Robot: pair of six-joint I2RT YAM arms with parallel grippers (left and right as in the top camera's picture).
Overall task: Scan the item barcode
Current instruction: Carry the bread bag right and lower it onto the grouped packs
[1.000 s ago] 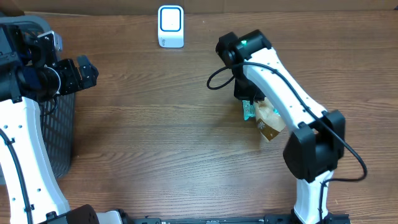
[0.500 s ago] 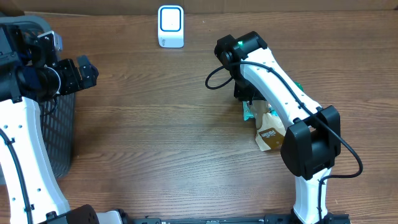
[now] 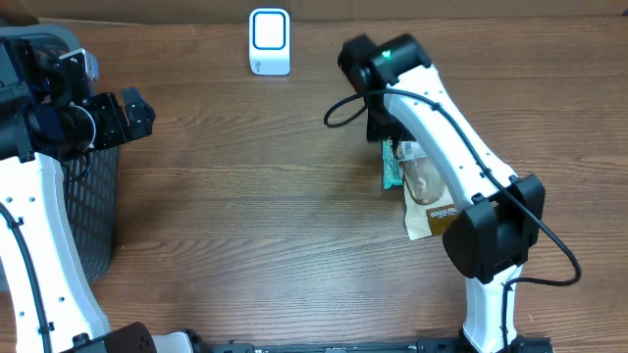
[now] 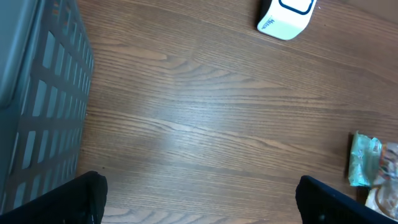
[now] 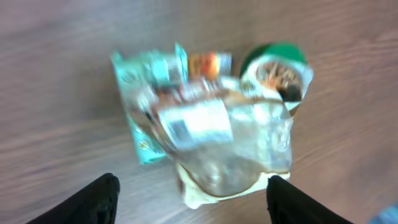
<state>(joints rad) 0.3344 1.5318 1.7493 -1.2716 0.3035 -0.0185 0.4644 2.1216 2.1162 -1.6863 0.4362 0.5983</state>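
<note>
Overhead, a dark mesh basket [image 3: 93, 211] flanks the left gripper [image 3: 137, 111], fingers spread wide and empty, a white box-shaped scanner [image 3: 269, 41] stands at the back, and the right gripper [image 5: 191, 180], fingers parted and released, hovers over the clear-and-tan snack pouch [image 3: 429, 196] lying on the wooden table [image 3: 245, 216] right of centre.

We log a desk [image 3: 245, 226] of dark brown wood, its grain running left to right, filling most of the overhead view. Along the far edge runs a narrow tan strip [image 3: 147, 8]; wall or board, we cannot tell. A grey lattice-walled basket [image 3: 98, 216] stands at the left side. Light is even, with a soft pale sheen on the wood.
</note>
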